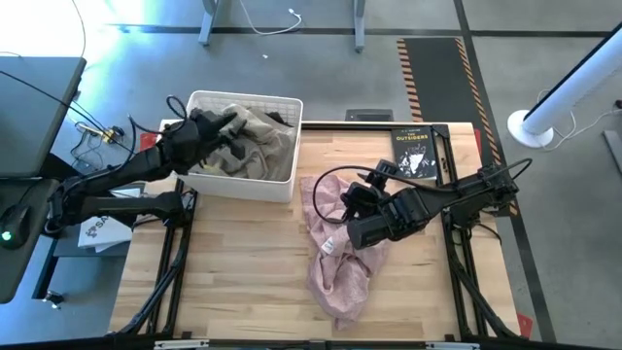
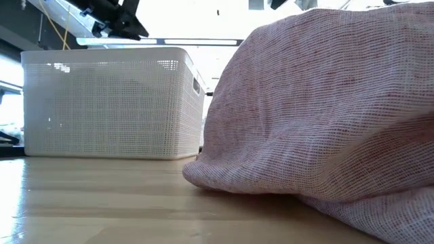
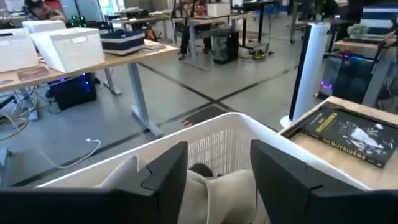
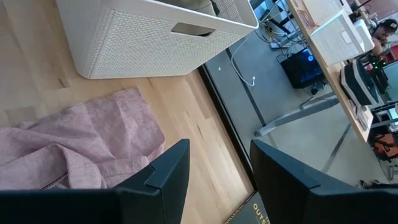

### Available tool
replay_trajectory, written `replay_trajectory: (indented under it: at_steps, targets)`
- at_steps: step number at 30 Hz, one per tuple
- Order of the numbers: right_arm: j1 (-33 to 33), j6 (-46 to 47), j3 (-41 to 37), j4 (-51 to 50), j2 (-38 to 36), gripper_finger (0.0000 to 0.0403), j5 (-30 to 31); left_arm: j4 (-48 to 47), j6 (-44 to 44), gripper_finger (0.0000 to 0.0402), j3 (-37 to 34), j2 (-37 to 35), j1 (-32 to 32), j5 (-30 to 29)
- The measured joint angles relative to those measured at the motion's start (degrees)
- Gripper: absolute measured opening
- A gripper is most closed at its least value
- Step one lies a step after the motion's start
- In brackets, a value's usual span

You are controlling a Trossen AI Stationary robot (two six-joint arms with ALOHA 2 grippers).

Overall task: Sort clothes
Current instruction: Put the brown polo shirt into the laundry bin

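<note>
A white lattice basket [image 1: 243,146] stands at the table's far left. In it lie a khaki-beige garment [image 1: 260,144] and a dark one [image 1: 279,119]. My left gripper [image 1: 228,124] hovers open over the basket, and the beige cloth [image 3: 224,186] shows below its fingers. A light pink garment [image 1: 335,248] lies crumpled on the table's middle, filling the right of the low view [image 2: 325,108]. My right gripper [image 1: 355,199] stands open above the pink garment's far part [image 4: 74,143], with nothing between its fingers.
A black paperback book [image 1: 416,154] lies at the far right of the table. Bare wood [image 1: 243,272] stretches along the near left. Beyond the table's far edge are the floor, other desks and a white post [image 3: 308,68].
</note>
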Motion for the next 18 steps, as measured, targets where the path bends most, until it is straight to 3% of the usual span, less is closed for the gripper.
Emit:
replay_trajectory:
  at_steps: [4,9,15,18]
  targets:
    - [-0.01,0.09,0.00,0.00,0.00,0.0165,-0.15,-2.77,1.34,0.0172,0.00,2.16,1.65,0.28]
    - [-0.01,0.26,0.00,0.02,0.00,0.0165,-0.28,-2.62,1.32,0.0115,-3.52,10.12,7.23,1.42]
    - [-0.01,-0.03,0.00,0.07,0.00,0.0165,-0.26,2.68,-0.80,0.0035,-7.07,22.08,15.39,15.36]
    - [-0.01,-0.19,0.00,0.02,0.00,0.0165,-0.24,4.45,-0.82,0.0007,-7.21,26.97,17.63,19.54]
